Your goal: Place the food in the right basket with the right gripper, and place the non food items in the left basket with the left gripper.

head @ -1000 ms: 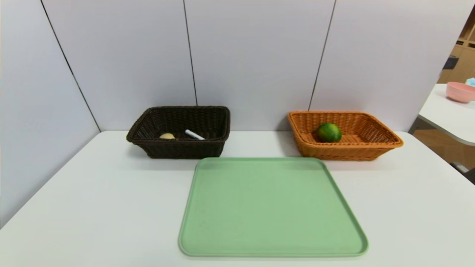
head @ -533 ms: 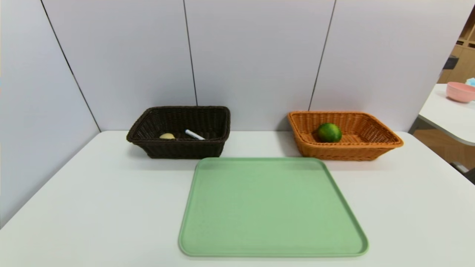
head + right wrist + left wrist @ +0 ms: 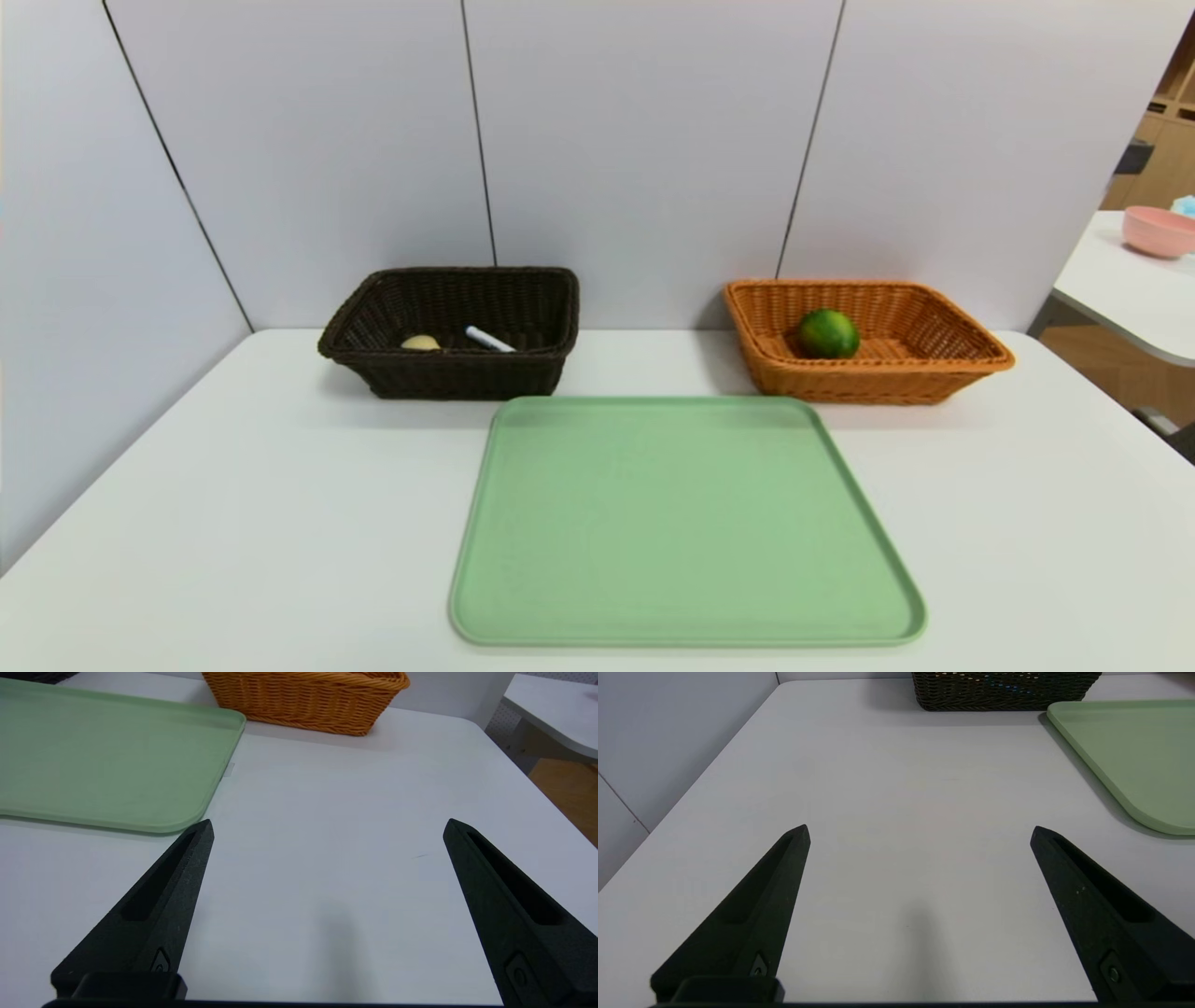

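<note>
Green tray (image 3: 686, 523) lies bare: nothing has shifted lately, with lime (image 3: 827, 333) in the orange basket (image 3: 971, 359) behind it, marker (image 3: 489, 339) and a yellow rounded piece (image 3: 421, 343) in the brown basket (image 3: 467, 378), both arms' jaws released over the worktop (image 3: 233, 523), so sorting looks finished.

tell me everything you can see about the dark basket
The dark basket is a rectangular, dark brown, nearly black woven wicker basket with a flared rim. It stands upright on the white table, at the back left near the wall panels, just beyond the green tray's left corner and apart from it. Inside lie a white marker with a blue cap and a yellow rounded piece, partly hidden by the near wall. No gripper touches it.
</note>
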{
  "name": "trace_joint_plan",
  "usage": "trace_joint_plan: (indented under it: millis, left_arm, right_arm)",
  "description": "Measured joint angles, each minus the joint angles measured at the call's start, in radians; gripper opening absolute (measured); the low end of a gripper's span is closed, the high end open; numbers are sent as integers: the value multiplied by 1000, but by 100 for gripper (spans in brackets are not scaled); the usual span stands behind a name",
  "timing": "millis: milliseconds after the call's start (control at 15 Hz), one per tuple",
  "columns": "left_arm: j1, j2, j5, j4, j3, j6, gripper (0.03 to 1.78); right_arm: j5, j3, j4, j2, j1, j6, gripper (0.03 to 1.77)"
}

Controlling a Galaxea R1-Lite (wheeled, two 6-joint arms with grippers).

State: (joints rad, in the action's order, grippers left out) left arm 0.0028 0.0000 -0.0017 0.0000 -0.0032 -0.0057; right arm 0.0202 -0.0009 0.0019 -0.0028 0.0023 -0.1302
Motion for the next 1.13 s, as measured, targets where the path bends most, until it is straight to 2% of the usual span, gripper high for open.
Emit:
trace_joint_plan:
  millis: [1000, 1133]
  left_arm:
    - [0, 0, 0, 0, 0, 0, 169]
    - [0, 0, 0, 0, 0, 0, 169]
  right_arm:
    - [0, 0, 0, 0, 0, 3, 169]
    - [-1, 0, 1, 1, 0, 22, 169]
